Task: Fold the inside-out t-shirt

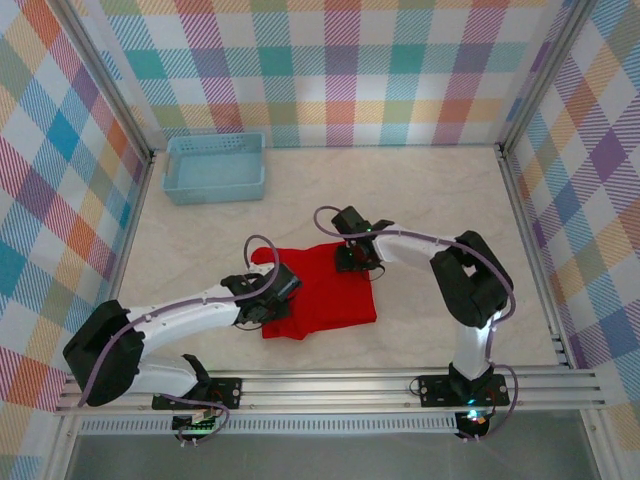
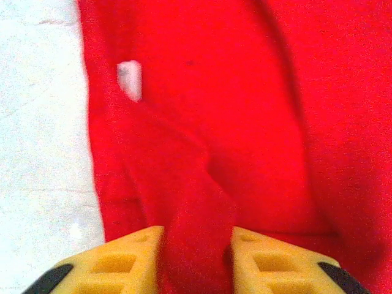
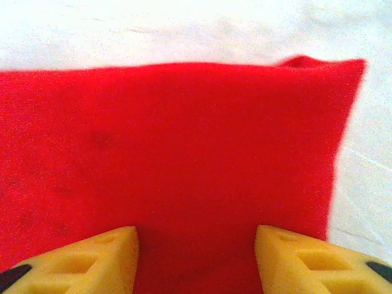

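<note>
**Left gripper pinches a fold at the shirt's edge; right gripper spread over the far edge**

The left gripper (image 2: 197, 257) has its yellow, ribbed fingers (image 2: 122, 263) drawn close together on a raised ridge of red cloth that fills the gap between them. It sits at the 8 o'clock side of the inside-out t-shirt (image 1: 330, 290). The shirt's left edge runs just beside it, with bare bench (image 1: 420, 200) beyond at 9 o'clock. A small white tag (image 2: 130, 79) shows on the cloth ahead of the fingers, near that edge.

The right gripper (image 3: 196, 245) stands spread, its two fingers well apart over flat cloth with nothing between them. It is at the shirt's far edge, about 1 o'clock from the shirt's middle. In the right wrist view the cloth ends in a straight edge at 12 o'clock and a squared corner at 2 o'clock, with pale bench past both.

The shirt is soft, matte, bright red and lies as a roughly rectangular, already doubled shape in the middle of the bench. Creases run lengthwise on its left part. The bench is smooth and cream, faintly veined, and open on every side of the shirt.

A light-blue plastic basket (image 1: 216, 186) sits well apart at 10 o'clock, against the far left corner. Plaid walls (image 1: 340, 70) close three sides, and an aluminium rail (image 1: 350, 385) lines the near edge.
</note>
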You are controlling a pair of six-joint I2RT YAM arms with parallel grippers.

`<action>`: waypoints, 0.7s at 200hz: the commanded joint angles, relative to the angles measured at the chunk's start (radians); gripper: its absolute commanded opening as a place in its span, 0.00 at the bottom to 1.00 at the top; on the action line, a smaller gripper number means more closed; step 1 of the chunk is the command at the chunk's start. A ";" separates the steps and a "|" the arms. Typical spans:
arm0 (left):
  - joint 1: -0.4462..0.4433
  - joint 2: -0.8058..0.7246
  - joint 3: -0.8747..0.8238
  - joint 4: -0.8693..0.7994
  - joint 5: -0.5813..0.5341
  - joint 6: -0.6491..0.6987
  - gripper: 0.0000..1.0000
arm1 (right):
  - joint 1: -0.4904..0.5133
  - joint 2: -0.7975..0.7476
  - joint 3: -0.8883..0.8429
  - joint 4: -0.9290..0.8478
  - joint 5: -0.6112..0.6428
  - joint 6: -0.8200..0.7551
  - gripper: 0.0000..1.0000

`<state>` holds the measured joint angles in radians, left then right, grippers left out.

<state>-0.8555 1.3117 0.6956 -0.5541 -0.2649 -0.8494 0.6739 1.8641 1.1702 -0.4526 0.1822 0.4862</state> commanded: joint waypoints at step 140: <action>0.338 0.277 0.267 0.123 0.098 0.412 0.14 | -0.023 -0.746 -0.573 -0.145 0.037 0.399 0.51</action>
<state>-0.5541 1.6253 1.0008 -0.3786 -0.1650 -0.5003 0.6544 1.1450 0.5453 -0.5438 0.2302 0.9081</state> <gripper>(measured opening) 0.092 0.478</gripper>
